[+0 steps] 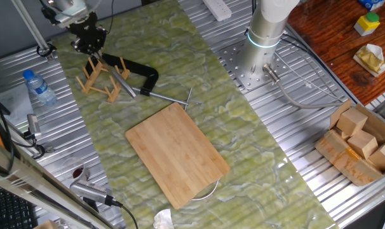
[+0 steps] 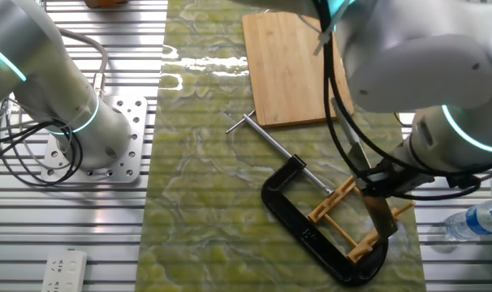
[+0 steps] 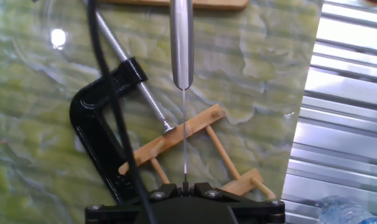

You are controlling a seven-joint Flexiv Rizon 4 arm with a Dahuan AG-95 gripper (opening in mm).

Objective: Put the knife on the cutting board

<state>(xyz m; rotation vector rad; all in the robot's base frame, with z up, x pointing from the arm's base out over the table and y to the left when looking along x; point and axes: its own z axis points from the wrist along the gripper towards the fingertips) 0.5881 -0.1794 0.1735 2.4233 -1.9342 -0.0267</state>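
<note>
My gripper (image 3: 185,184) is shut on the thin steel blade of the knife (image 3: 182,43). The hand view shows the blade edge-on, with the rounded handle pointing away toward the cutting board (image 3: 176,3). The knife (image 2: 379,215) is held in the air above a small wooden rack (image 2: 351,221), under my gripper (image 2: 384,185). In one fixed view my gripper (image 1: 89,43) is at the far left over the rack, with the knife handle (image 1: 122,83) slanting out. The bamboo cutting board (image 1: 176,152) lies flat and bare on the green mat; it also shows in the other fixed view (image 2: 291,69).
A black C-clamp (image 2: 303,227) with a long steel screw rod lies around the rack (image 1: 100,79), between it and the board. A water bottle (image 1: 39,88) stands left of the mat. Wooden blocks in a box (image 1: 361,143) sit at the right. The arm's base (image 1: 265,32) is behind.
</note>
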